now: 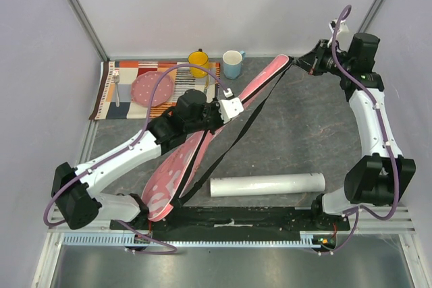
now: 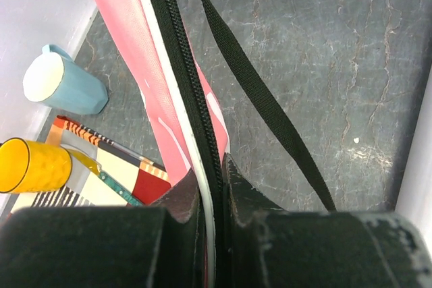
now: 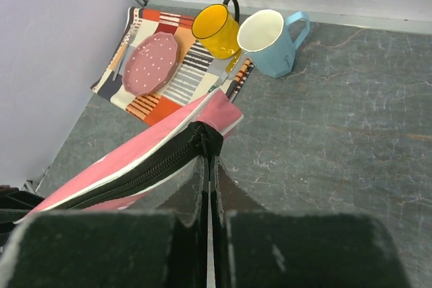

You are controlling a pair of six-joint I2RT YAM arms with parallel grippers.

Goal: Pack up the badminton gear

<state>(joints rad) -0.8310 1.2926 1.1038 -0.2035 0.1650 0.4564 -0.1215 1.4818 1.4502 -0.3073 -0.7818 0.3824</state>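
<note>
At the far left a striped placemat [image 1: 131, 72] carries a pink dotted plate [image 1: 152, 89] and a fork [image 1: 116, 85]. A yellow mug [image 1: 198, 63] and a blue mug [image 1: 233, 64] stand at its far right corner. The pink racket bag [image 1: 177, 173] runs diagonally across the tabletop [image 1: 304, 126] — wide end near the left arm's base, narrow end at the far right. The left tool [image 1: 233, 104] is clenched on the bag's zipped edge about midway along, its fingers [image 2: 243, 197] pinching the black zipper [image 2: 179, 65]. A black strap [image 1: 233, 141] trails off the bag's right side. The long white tube [image 1: 268, 184] lies near the front edge, apart from the bag. The right tool [image 1: 300, 64] grips the bag's narrow tip — clamped at the zipper's end.
</note>
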